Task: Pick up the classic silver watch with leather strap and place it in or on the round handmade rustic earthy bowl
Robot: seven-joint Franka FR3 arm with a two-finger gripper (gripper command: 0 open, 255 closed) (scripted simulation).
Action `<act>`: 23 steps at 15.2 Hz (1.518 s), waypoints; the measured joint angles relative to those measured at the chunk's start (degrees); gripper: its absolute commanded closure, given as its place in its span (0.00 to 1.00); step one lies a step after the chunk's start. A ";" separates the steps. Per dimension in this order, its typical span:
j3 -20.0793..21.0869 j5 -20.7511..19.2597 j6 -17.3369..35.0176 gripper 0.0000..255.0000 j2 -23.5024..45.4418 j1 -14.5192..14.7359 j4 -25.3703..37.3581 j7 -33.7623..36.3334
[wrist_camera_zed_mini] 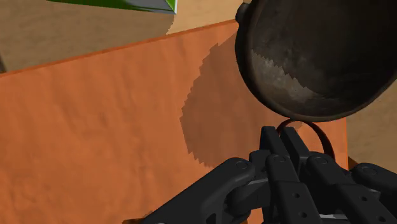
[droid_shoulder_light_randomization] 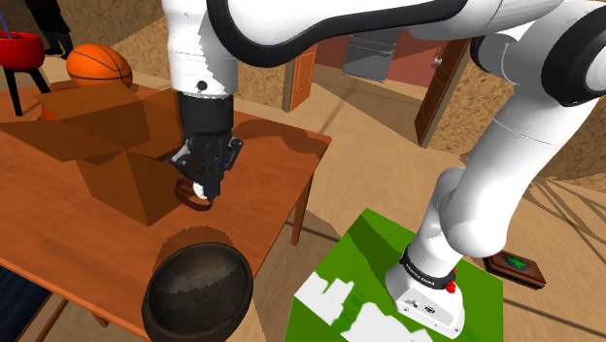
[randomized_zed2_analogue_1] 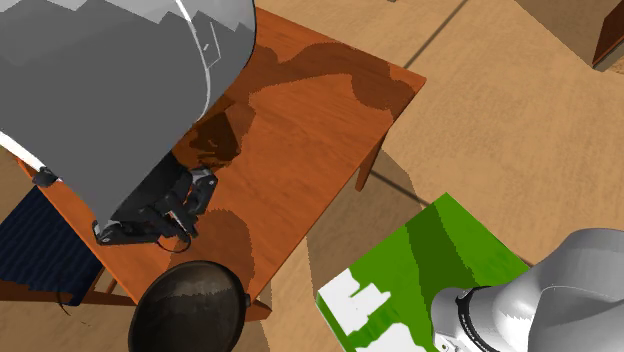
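My black gripper [droid_shoulder_light_randomization: 202,185] hangs over the wooden table [droid_shoulder_light_randomization: 277,155], shut on a watch [droid_shoulder_light_randomization: 195,197] with a brown strap and a pale face. In the wrist view the fingers meet on the thin brown strap loop [wrist_camera_zed_mini: 322,135], and the watch face is hidden. The round dark bowl [droid_shoulder_light_randomization: 199,290] stands at the table's near edge, just beyond the gripper [wrist_camera_zed_mini: 283,137] in the wrist view, where its rough inside [wrist_camera_zed_mini: 318,57] shows. In the second exterior view the gripper [randomized_zed2_analogue_1: 165,225] is a short way above the bowl [randomized_zed2_analogue_1: 190,308] in the picture.
A brown cardboard box [droid_shoulder_light_randomization: 107,146] stands right beside the gripper on the shoulder view's left. Behind it are a basketball [droid_shoulder_light_randomization: 97,63] and a red pot [droid_shoulder_light_randomization: 19,49]. The green-topped stand [droid_shoulder_light_randomization: 388,282] is off the table's near corner.
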 measured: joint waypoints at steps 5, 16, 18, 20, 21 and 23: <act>3.27 1.79 0.10 1.00 -3.19 2.99 -2.16 5.69; 5.80 2.55 6.63 1.00 -3.42 4.88 -8.38 8.83; 5.95 2.50 8.23 1.00 -3.10 4.95 -9.69 8.80; 6.10 2.39 9.95 1.00 -2.62 5.00 -10.98 8.74; 6.13 2.38 10.65 1.00 -2.49 5.00 -11.56 8.66; 6.24 2.30 12.06 1.00 -2.09 5.04 -12.61 8.63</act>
